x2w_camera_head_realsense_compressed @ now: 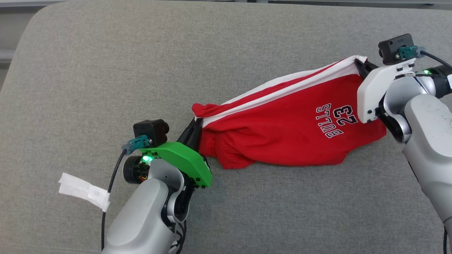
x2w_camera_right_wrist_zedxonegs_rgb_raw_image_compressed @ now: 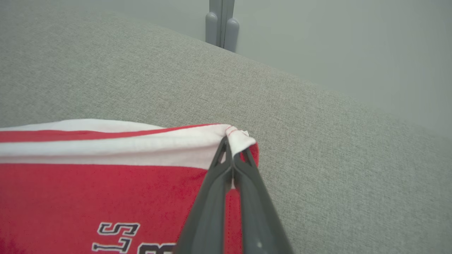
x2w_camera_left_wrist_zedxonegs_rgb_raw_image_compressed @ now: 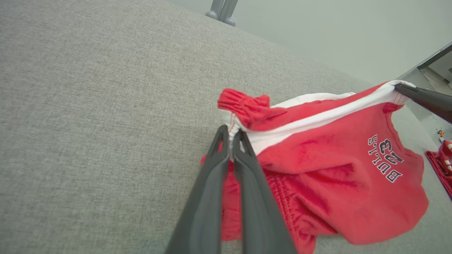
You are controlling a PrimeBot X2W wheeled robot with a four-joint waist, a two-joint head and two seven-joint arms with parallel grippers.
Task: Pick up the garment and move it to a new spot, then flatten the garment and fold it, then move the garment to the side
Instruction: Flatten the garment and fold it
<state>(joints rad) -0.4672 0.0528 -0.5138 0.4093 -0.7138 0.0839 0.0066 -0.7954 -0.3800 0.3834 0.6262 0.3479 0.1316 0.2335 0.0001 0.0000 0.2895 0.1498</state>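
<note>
The garment (x2w_camera_head_realsense_compressed: 289,116) is a pair of red shorts with white side stripes and "BULLS 23" lettering, stretched between both grippers above the grey cushion. My left gripper (x2w_camera_head_realsense_compressed: 194,127) is shut on its bunched left end, seen close in the left wrist view where the fingers (x2w_camera_left_wrist_zedxonegs_rgb_raw_image_compressed: 231,135) pinch the white seam of the garment (x2w_camera_left_wrist_zedxonegs_rgb_raw_image_compressed: 335,162). My right gripper (x2w_camera_head_realsense_compressed: 361,65) is shut on the upper right corner; in the right wrist view its fingertips (x2w_camera_right_wrist_zedxonegs_rgb_raw_image_compressed: 233,144) clamp the white-striped corner of the garment (x2w_camera_right_wrist_zedxonegs_rgb_raw_image_compressed: 106,187). The lower red part sags onto the cushion.
The grey fabric cushion (x2w_camera_head_realsense_compressed: 106,70) spreads wide to the left and behind the garment. A strip of white tape (x2w_camera_head_realsense_compressed: 84,191) lies near the left arm. Grey furniture legs (x2w_camera_right_wrist_zedxonegs_rgb_raw_image_compressed: 220,24) stand beyond the cushion's far edge. Another red item (x2w_camera_left_wrist_zedxonegs_rgb_raw_image_compressed: 441,165) lies off to the right.
</note>
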